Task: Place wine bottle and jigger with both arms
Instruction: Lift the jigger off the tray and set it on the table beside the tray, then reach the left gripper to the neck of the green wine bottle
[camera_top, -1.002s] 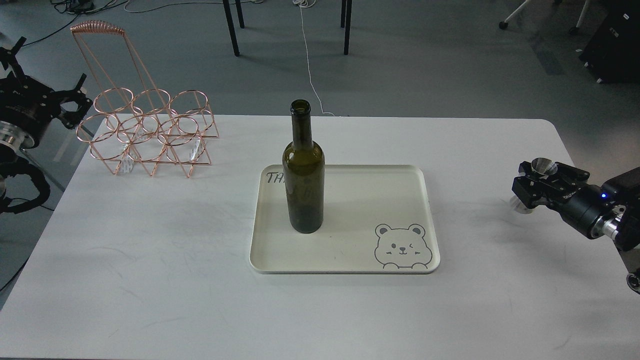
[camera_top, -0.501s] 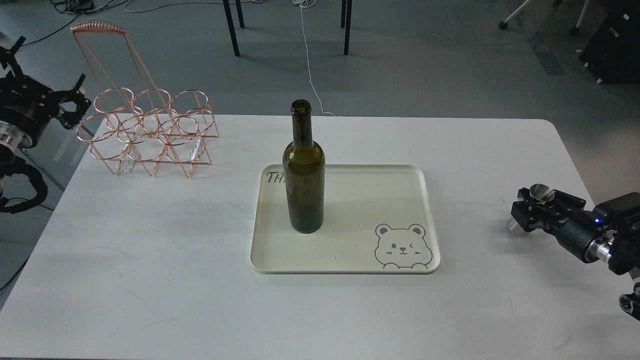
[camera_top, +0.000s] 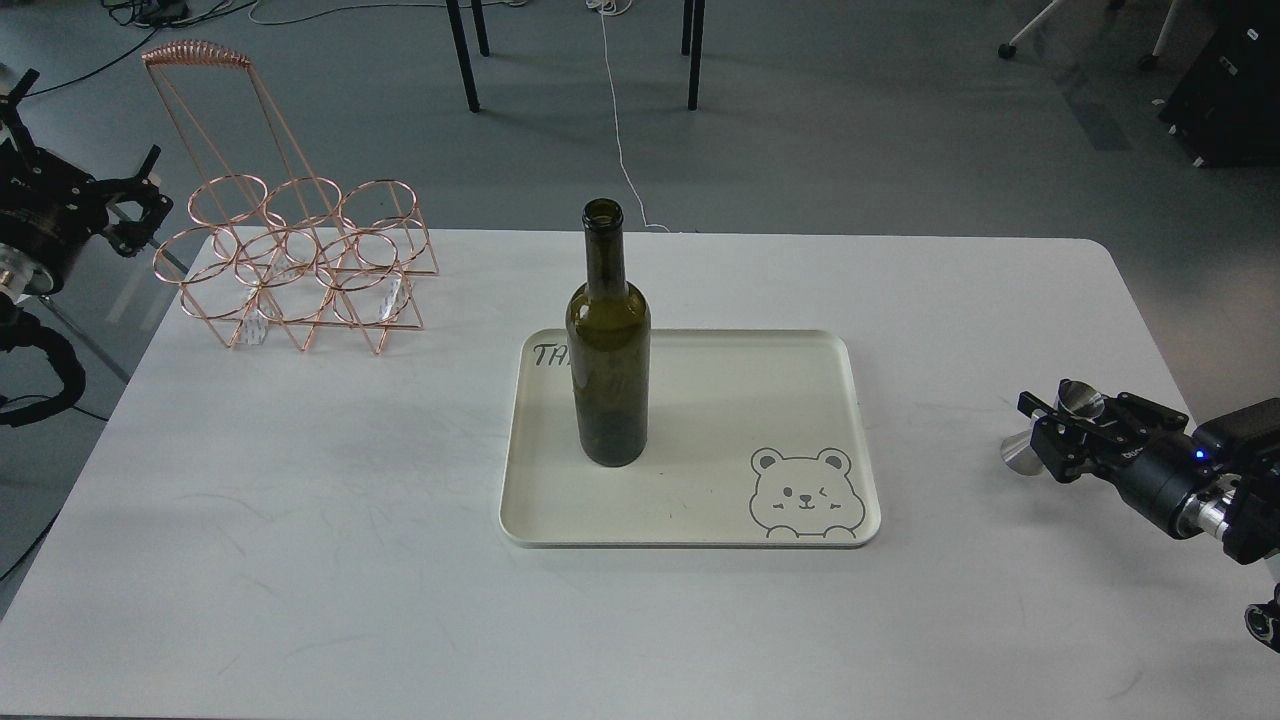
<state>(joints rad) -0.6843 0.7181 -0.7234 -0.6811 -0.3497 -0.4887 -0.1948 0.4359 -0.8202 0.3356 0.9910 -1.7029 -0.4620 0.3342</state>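
The wine bottle (camera_top: 608, 340), dark olive-green and uncorked, stands upright on the left part of a cream tray (camera_top: 800, 400) with a bear drawing. The jigger (camera_top: 1050, 430), small shiny steel, is tilted in my right gripper (camera_top: 1058, 434) at the table's right side. Its lower cone is at or just above the tabletop. My right gripper is shut on its waist. My left gripper (camera_top: 135, 205) is beyond the table's left edge, next to the wire rack. Its fingers are spread and empty, far from the bottle.
A copper wire bottle rack (camera_top: 290, 255) with several rings and a tall handle stands at the table's back left corner. The white table (camera_top: 300, 500) ends close to my right gripper. Chair legs and cables lie on the floor behind.
My right gripper has moved down and toward me with the jigger, now low at the table. My left arm has drawn back a little to the left.
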